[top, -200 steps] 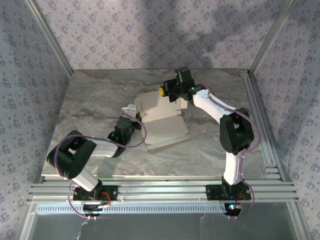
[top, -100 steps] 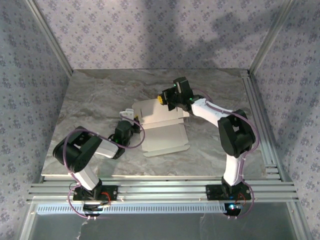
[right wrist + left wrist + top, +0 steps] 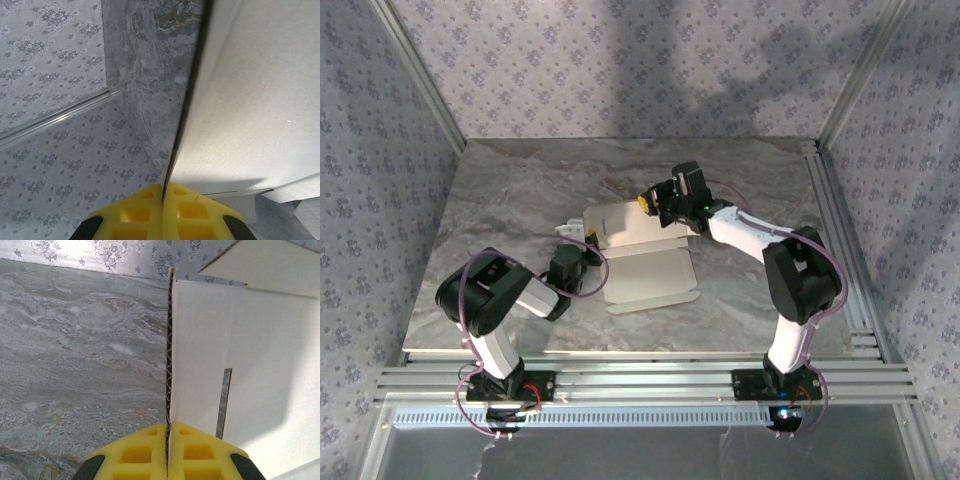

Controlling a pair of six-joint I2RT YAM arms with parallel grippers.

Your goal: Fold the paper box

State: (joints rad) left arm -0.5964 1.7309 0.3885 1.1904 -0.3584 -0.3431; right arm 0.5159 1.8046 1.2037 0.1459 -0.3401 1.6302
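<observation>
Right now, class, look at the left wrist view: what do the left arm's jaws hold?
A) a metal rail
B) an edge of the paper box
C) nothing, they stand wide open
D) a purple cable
B: the thin corrugated edge of the paper box runs straight down between the shut yellow left jaws, with the marble table beside it.
</observation>
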